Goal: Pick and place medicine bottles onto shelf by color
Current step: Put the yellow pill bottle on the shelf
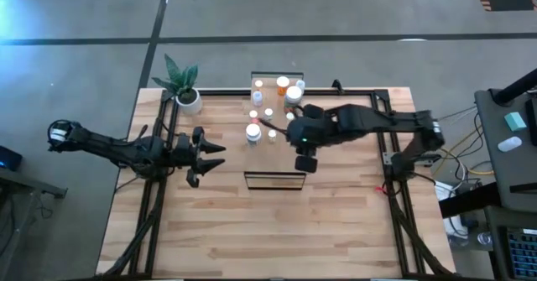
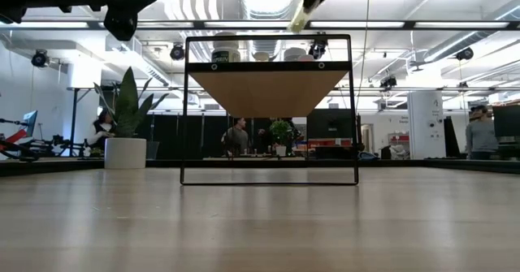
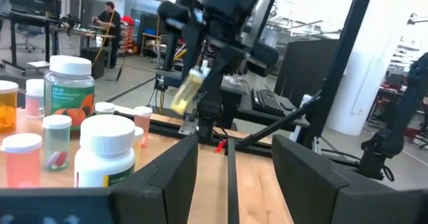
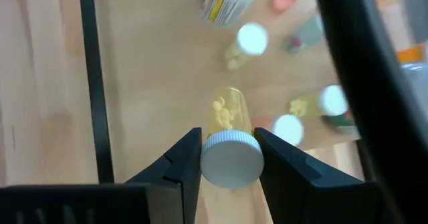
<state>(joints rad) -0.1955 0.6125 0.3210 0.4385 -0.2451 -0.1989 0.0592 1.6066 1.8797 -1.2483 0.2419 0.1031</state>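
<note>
Above the table, the right pincer (image 4: 229, 158) clamps a yellow-filled bottle (image 4: 229, 144); left pincer (image 1: 211, 154) waits spread.

Overhead, the right arm enters from 3 o'clock and reaches toward the table centre, its wrist bent so that the right gripper (image 1: 299, 141) points mostly down. Wrist view: the two dark fingers (image 4: 184, 158) are closed against the white cap of a clear bottle (image 4: 231, 150), which is held between them, lifted off the table. The left arm enters from 9 o'clock, extended high and nearly straight. The left gripper (image 1: 214, 154) points toward 3 o'clock, fingers spread apart and holding nothing.
</note>
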